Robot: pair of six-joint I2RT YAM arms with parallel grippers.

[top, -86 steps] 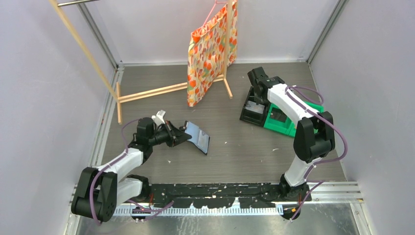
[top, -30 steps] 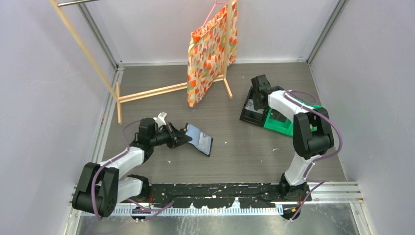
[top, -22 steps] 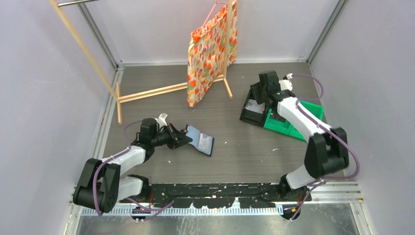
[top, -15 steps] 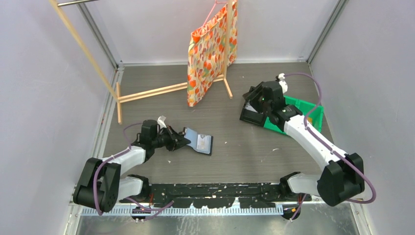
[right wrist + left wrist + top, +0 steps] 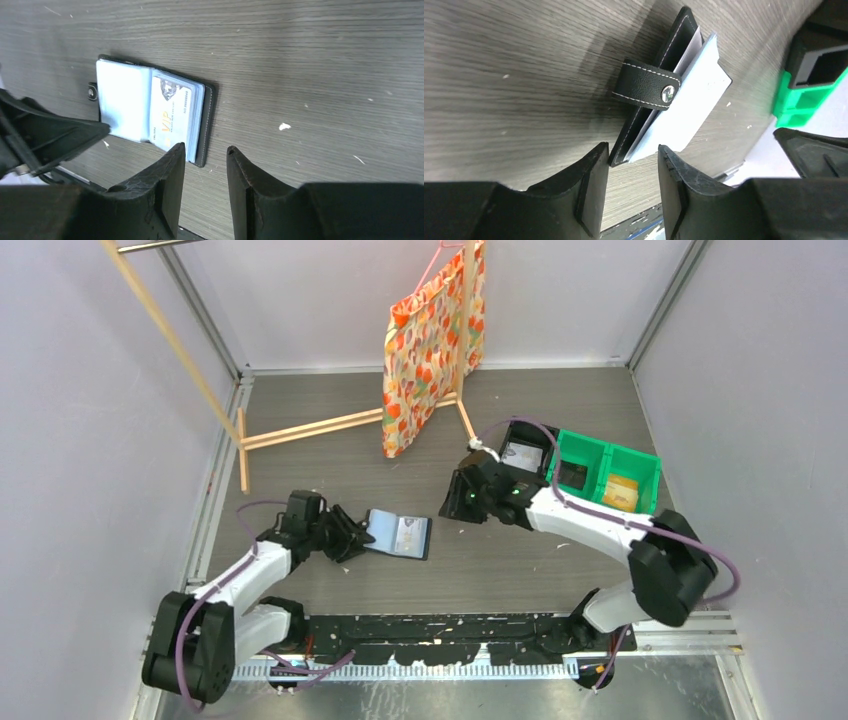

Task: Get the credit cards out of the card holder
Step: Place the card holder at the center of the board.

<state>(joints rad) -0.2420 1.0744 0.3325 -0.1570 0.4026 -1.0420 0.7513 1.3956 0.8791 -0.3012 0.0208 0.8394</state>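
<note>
Your table (image 5: 500, 570), grey woodgrain; on it you have: card holder (image 5: 398, 536), lying open; black bin (image 5: 522, 455); green bin (image 5: 605, 472); wooden rack (image 5: 310, 426)

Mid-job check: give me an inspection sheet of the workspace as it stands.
Surface: dark wood-grain table, pale specks scattered.
Job's things: card holder lying open, its clasp side tilted up; a pale card in its pocket.
Clutter: black bin, green bins, patterned bag hanging on a wooden rack.
Grippers: left gripper open at the holder's clasp end; right gripper open, empty, over the table beside the holder.
Cables: purple cables along both arms; no snag seen.
Surroundings: pale walls, metal frame.
</note>
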